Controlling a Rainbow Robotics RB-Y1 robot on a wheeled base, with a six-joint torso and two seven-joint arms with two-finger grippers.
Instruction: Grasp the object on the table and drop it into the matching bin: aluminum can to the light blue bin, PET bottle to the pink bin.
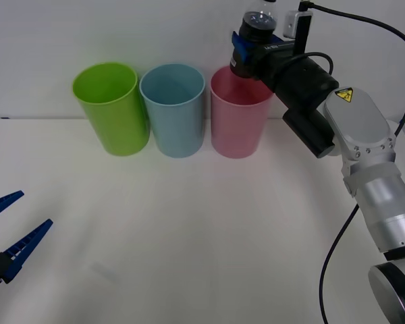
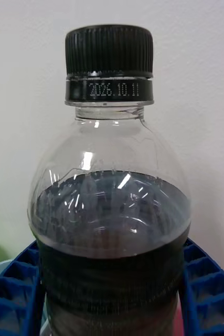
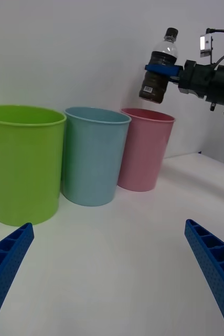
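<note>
The PET bottle (image 1: 244,64) is a small clear bottle with a black cap (image 2: 109,50) and dark contents. It hangs upright in the air just above the rim of the pink bin (image 1: 237,115), toward that bin's right side. My right gripper (image 1: 246,46) is shut on its body, with a blue finger (image 2: 209,294) pressed to each side. In the left wrist view the bottle (image 3: 160,68) is just above the pink bin (image 3: 143,152). The light blue bin (image 1: 173,111) stands just left of the pink one. My left gripper (image 1: 10,236) is open well above the table's left edge.
A lime green bin (image 1: 113,108) stands left of the light blue bin, the three in a row along the far side of the white table (image 1: 189,236). A black cable (image 1: 337,250) hangs beside the right arm. A plain wall rises behind the bins.
</note>
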